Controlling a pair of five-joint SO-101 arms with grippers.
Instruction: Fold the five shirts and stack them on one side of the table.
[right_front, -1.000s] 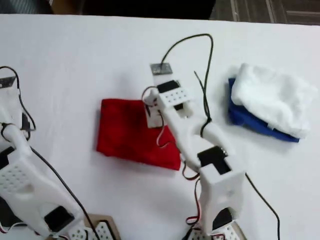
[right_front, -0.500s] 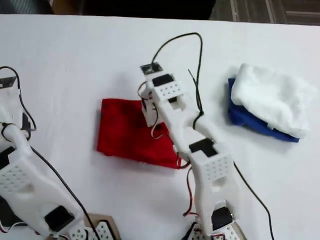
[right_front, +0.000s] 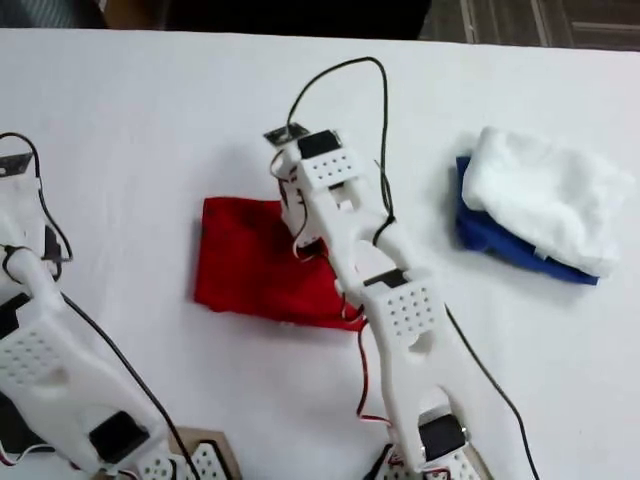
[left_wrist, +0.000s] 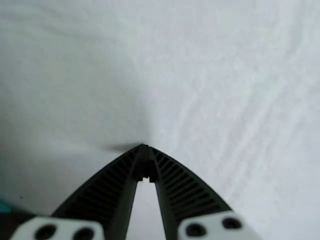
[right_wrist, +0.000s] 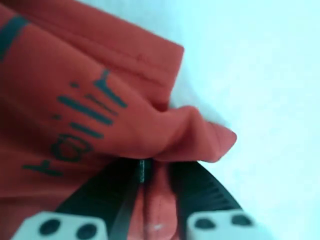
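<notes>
Pinching a raised fold of the red shirt near its right edge, with the right gripper clamped down on the cloth. Lying otherwise flat and folded, mid-table, under that arm's wrist. Sitting well apart to the right: a white shirt stacked on a blue shirt. Hanging low over bare table at the left edge: the left gripper, fingertips pressed together, gripping nothing; touching the surface or just above it, cannot tell.
</notes>
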